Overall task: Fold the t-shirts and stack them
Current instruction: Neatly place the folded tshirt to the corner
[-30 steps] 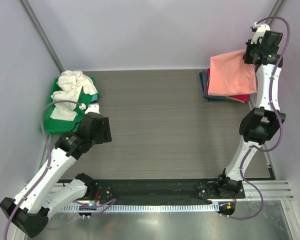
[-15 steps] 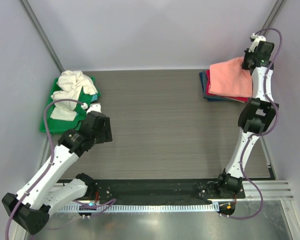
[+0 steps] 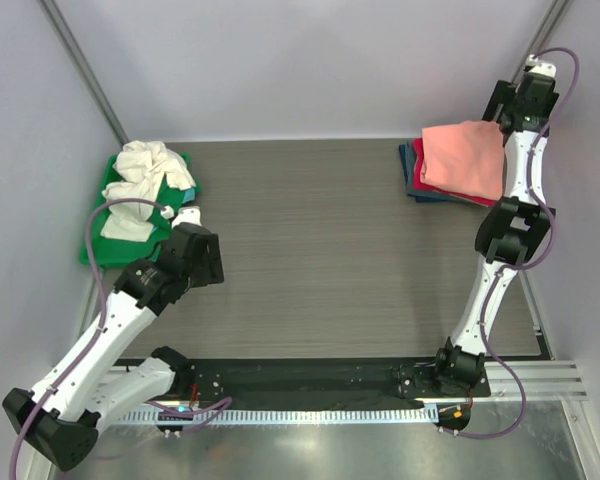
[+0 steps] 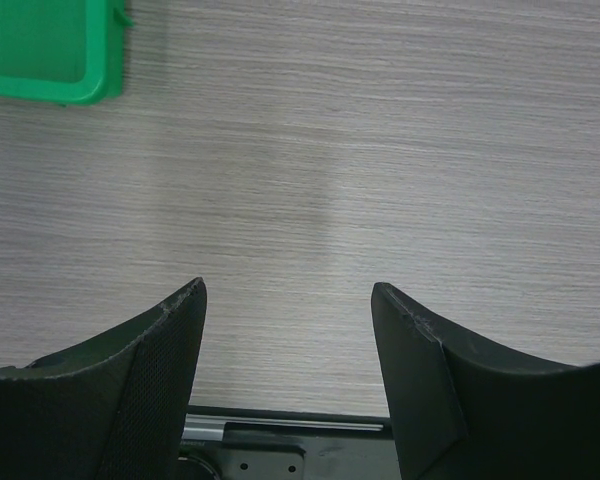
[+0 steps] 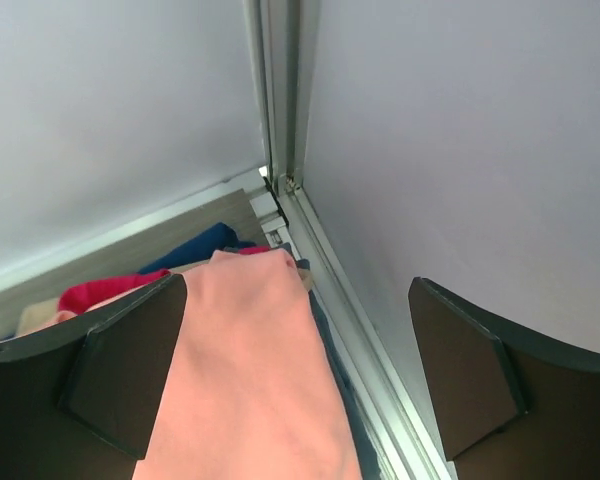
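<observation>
Right end effector (image 5: 298, 290): fingers spread wide and gripping nothing, raised over the far-right corner of the tabletop (image 3: 320, 240).
Pink shirt (image 5: 250, 370): let go, lying folded just below those fingers.
Beneath: the red shirt (image 5: 100, 292) and blue shirts (image 5: 195, 245) peek out from under the pink one.
Left end effector (image 4: 288, 290): likewise spread and empty, hovering over bare tabletop with a corner of the tray (image 4: 40, 60) in its view.
White shirt (image 3: 145, 170): crumpled on the tray, not yet folded.
Handling: light, limp cotton that will probably sag and bunch. Best pinched at a hem or shoulder seam, one arm to each side.
Hidden: the blue shirts cannot be counted. The wrist view cuts off the pink shirt's near edge. The white shirt's collar and sleeves are lost in the heap.
</observation>
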Controlling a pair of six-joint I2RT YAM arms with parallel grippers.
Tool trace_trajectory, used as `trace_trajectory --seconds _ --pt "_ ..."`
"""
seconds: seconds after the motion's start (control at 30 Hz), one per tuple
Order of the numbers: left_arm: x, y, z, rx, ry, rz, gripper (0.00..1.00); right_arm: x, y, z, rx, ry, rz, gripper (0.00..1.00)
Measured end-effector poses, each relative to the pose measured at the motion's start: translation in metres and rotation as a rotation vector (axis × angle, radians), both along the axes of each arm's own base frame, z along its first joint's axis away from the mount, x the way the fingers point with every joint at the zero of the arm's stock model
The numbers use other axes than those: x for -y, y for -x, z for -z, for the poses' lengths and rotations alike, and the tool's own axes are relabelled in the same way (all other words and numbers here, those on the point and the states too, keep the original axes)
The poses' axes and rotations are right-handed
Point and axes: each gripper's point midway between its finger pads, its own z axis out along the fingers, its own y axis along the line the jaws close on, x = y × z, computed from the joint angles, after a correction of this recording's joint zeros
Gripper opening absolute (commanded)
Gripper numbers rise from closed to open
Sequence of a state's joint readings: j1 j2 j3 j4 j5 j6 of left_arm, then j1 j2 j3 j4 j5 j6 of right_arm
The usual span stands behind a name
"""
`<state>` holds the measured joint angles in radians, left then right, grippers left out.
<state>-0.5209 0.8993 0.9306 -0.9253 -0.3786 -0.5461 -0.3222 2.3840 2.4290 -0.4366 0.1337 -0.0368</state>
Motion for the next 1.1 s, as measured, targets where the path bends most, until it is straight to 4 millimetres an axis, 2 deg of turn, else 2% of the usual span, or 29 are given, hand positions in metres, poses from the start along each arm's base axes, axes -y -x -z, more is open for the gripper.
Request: trace_trajectory --seconds 0.13,0.27,0.33,0.4,0.43,0.5,0.53,0.73,0.9,1.0,1.1 --pt "-0.001 0.002 -0.006 0.026 0.015 0.000 0.68 -0.006 0.017 -0.042 0.077 -0.029 0.033 1.00" --pt "-0.002 0.004 -0.013 0.055 0.032 0.000 0.68 -0.033 0.045 -0.096 0.190 -0.094 -0.021 0.98" --pt "-0.003 0.005 -0.016 0.069 0.040 0.000 0.68 -0.052 0.056 -0.122 0.256 -0.134 -0.085 0.92" --pt "-0.003 0.006 -0.019 0.081 0.048 0.001 0.68 -0.068 0.059 -0.136 0.304 -0.170 -0.151 0.85" --pt "-0.003 0.006 -0.019 0.084 0.049 0.000 0.68 -0.073 0.058 -0.135 0.311 -0.183 -0.174 0.83" --pt "-0.003 0.006 -0.020 0.087 0.052 0.001 0.68 -0.080 0.055 -0.122 0.299 -0.214 -0.203 0.81" --pt "-0.003 0.006 -0.020 0.088 0.053 0.002 0.68 -0.082 0.052 -0.109 0.279 -0.233 -0.210 0.80" --pt "-0.003 0.007 -0.021 0.091 0.057 0.003 0.68 -0.081 0.030 -0.002 0.119 -0.318 -0.205 0.78" --pt "-0.002 0.006 -0.019 0.081 0.051 0.003 0.68 -0.079 0.008 0.067 0.055 -0.341 -0.203 0.76" --pt "-0.002 0.005 -0.016 0.069 0.044 0.004 0.68 -0.082 -0.003 0.095 0.028 -0.343 -0.209 0.76" --pt "-0.002 0.005 -0.015 0.062 0.040 0.003 0.68 -0.087 -0.011 0.102 0.026 -0.330 -0.219 0.78"
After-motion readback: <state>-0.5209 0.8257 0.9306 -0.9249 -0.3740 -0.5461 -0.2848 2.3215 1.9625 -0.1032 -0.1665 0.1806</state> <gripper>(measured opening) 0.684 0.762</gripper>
